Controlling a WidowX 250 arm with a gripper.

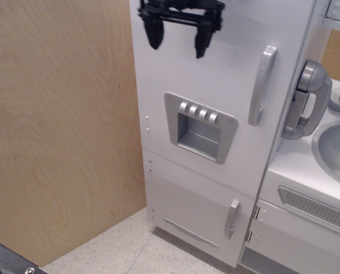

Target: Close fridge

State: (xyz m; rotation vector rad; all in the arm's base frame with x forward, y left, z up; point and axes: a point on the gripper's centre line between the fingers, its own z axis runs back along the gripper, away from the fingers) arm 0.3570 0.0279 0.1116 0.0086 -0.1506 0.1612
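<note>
The tall white toy fridge (204, 80) fills the middle of the view. Its large door lies flush with the cabinet, with no gap showing at its right edge. The door carries a grey vertical handle (261, 85) and a grey dispenser panel (199, 127) with four buttons. My black gripper (177, 35) hangs at the top of the view in front of the upper door, left of the handle. Its two fingers are spread apart and hold nothing. I cannot tell whether the fingertips touch the door.
A smaller lower white door (192, 211) with a short grey handle (231, 218) sits below. A plywood wall (61, 131) stands to the left. A grey toy phone (304, 100), a sink (336, 149) and a vented white cabinet (312, 211) are on the right.
</note>
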